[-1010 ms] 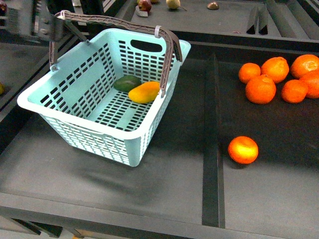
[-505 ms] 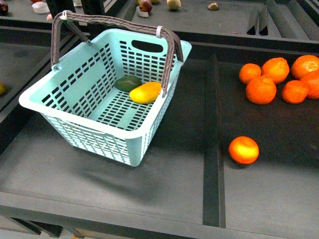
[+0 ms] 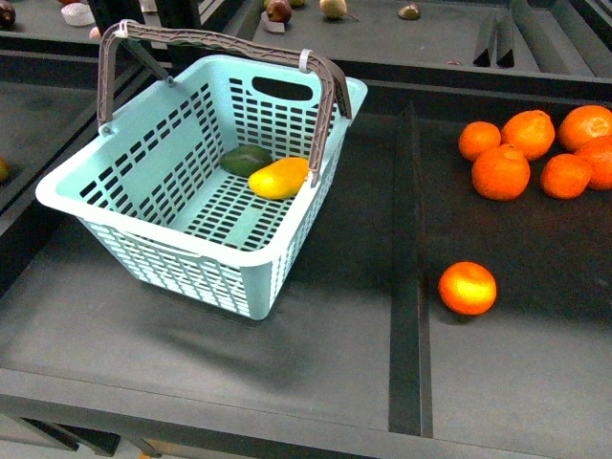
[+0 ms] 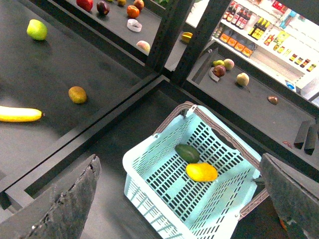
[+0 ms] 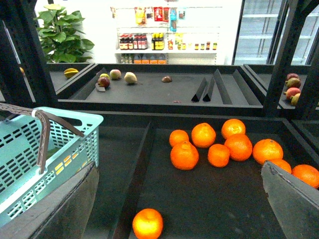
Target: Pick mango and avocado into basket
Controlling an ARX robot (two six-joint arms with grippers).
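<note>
The teal basket (image 3: pixel 143 206) sits on the dark shelf tray (image 3: pixel 316 354), toward its left side, with both brown handles (image 3: pixel 215 43) raised and joined over the top. Inside, on the slotted floor by the far right wall, the yellow mango (image 3: pixel 278 178) lies touching the dark green avocado (image 3: pixel 245 159) — the avocado just behind it, nearer the far wall. The left wrist view shows the same pair side by side on the basket floor.

A raised divider (image 3: pixel 406 287) runs front to back across the tray; to its right a single orange (image 3: pixel 467 288) lies alone, and a cluster of oranges (image 3: pixel 535 148) sits near the far right corner.

Neither arm appears in the front view. The left gripper (image 4: pixel 179 199) hangs high above the basket with its jaws spread wide, holding nothing. The right gripper (image 5: pixel 179 199) is likewise spread wide and empty — it looks over the oranges, with the basket's corner at one side.

On the neighbouring tray seen from the left wrist lie a banana (image 4: pixel 19 114), a kiwi (image 4: pixel 78 94) and a green apple (image 4: pixel 37 30).
</note>
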